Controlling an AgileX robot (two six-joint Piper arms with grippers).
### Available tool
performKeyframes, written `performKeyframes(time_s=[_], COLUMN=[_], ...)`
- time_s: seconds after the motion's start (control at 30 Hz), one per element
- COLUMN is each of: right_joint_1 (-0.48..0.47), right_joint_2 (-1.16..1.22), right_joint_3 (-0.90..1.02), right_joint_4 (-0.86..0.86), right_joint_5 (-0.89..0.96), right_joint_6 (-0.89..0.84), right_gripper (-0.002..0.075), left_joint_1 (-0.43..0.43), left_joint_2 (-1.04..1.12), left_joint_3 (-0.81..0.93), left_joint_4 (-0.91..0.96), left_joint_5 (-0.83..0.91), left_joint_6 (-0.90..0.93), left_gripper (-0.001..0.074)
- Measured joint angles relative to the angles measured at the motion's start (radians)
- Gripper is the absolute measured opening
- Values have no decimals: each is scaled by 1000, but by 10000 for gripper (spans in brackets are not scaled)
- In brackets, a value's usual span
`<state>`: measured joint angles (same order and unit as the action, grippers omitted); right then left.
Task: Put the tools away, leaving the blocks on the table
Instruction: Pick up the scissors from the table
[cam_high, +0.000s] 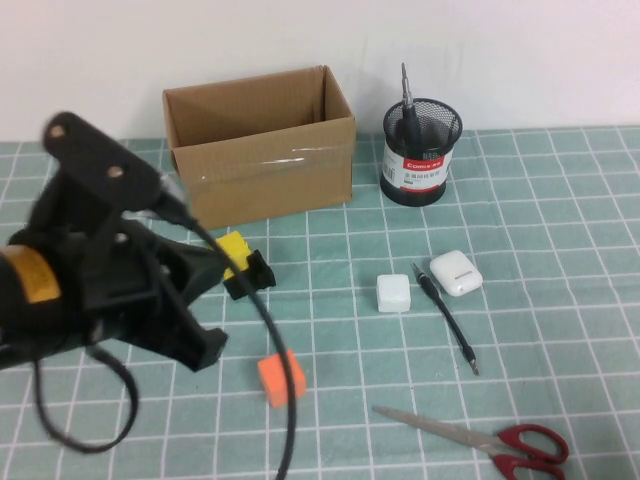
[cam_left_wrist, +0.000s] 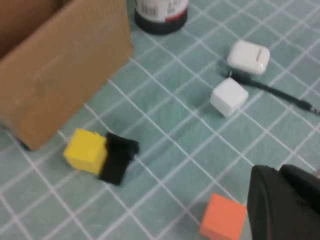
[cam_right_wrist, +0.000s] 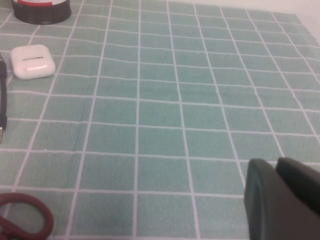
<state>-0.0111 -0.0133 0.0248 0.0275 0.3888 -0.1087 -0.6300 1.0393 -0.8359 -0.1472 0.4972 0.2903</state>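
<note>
The thin black precision driver (cam_high: 445, 316) lies on the teal grid table (cam_high: 560, 230), between a white block (cam_high: 393, 293) and a white rounded case (cam_high: 456, 272). The red-handled scissors (cam_high: 480, 439) lie at the front right. The black-handled screwdriver (cam_high: 407, 101) stands in a black mesh cup (cam_high: 421, 152). The yellow block (cam_high: 236, 248) touches the notched black block (cam_high: 252, 273). The orange block (cam_high: 280, 378) lies by my left gripper (cam_high: 205, 348), which hovers shut and empty (cam_left_wrist: 280, 172). My right gripper (cam_right_wrist: 276, 167) is shut and empty over bare mat. The pliers are out of view.
An open cardboard box (cam_high: 262, 150) stands at the back left of the table, next to the mesh cup. My left arm and its cable (cam_high: 270, 330) cover the front left of the mat. In the right wrist view, the case (cam_right_wrist: 32, 61) and a scissor handle (cam_right_wrist: 25, 215) show.
</note>
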Motion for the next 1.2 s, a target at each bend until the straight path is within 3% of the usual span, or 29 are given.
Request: performKeyframes(time_s=[0.17, 0.4, 0.6, 0.8, 1.2], right_joint_1=[0, 0, 0, 0, 0], right_joint_2=[0, 0, 0, 0, 0], right_joint_3=[0, 0, 0, 0, 0], right_joint_4=[0, 0, 0, 0, 0], right_joint_5=[0, 0, 0, 0, 0], right_joint_6=[0, 0, 0, 0, 0], right_gripper=[-11, -11, -11, -11, -11], left_joint_1=[52, 286, 385, 413, 417], left_joint_2=[-145, -499, -801, -1025, -1047], left_joint_3=[122, 471, 708, 852, 863], left_joint_4=[94, 100, 90, 79, 116], left_joint_5=[-111, -421, -520, -505, -149], left_joint_6=[-96, -127, -136, -148, -181], left_gripper=[0, 0, 0, 0, 0])
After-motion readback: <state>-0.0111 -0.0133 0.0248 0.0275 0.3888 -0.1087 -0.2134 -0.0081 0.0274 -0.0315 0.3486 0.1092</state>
